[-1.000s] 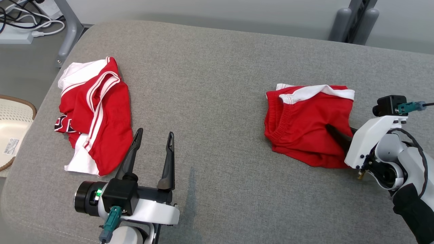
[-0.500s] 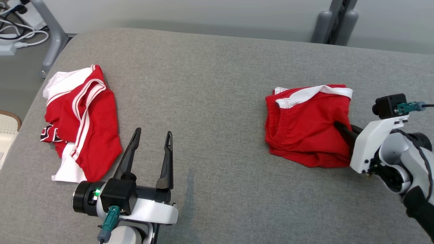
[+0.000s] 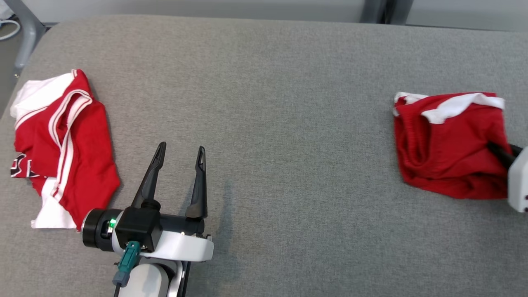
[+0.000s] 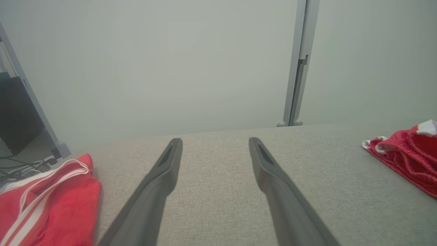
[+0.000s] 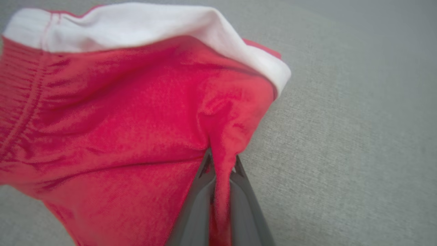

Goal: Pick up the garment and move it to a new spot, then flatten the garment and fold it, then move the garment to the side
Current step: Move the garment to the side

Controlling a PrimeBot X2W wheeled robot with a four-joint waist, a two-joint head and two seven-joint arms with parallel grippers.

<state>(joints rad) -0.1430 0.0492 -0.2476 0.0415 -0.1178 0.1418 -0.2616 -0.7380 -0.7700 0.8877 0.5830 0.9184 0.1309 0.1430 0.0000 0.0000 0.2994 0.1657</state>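
Observation:
The garment (image 3: pixel 445 152) is a bunched pair of red shorts with a white band, lying at the right end of the grey padded table (image 3: pixel 288 123). My right gripper (image 3: pixel 493 148) reaches in from the right edge and is shut on a pinched fold of it. The right wrist view shows the red cloth (image 5: pixel 119 119) squeezed between the right gripper (image 5: pixel 221 160) fingers. My left gripper (image 3: pixel 180 147) stands open at the lower left, nothing between its fingers; in the left wrist view the left gripper (image 4: pixel 215 141) points across bare table, the garment (image 4: pixel 409 153) far right.
A second red and white garment (image 3: pixel 62 140) lies crumpled at the table's left end, just left of my left gripper, also seen low left as the striped garment (image 4: pixel 44 205). A grey metal frame leg (image 3: pixel 24 37) stands beyond the left corner, a grey post (image 4: pixel 300 68) behind the far edge.
My right gripper has shut on the garment's fold and drawn it to the right, away from the left garment. The head view itself has also shifted. The left gripper stays open.

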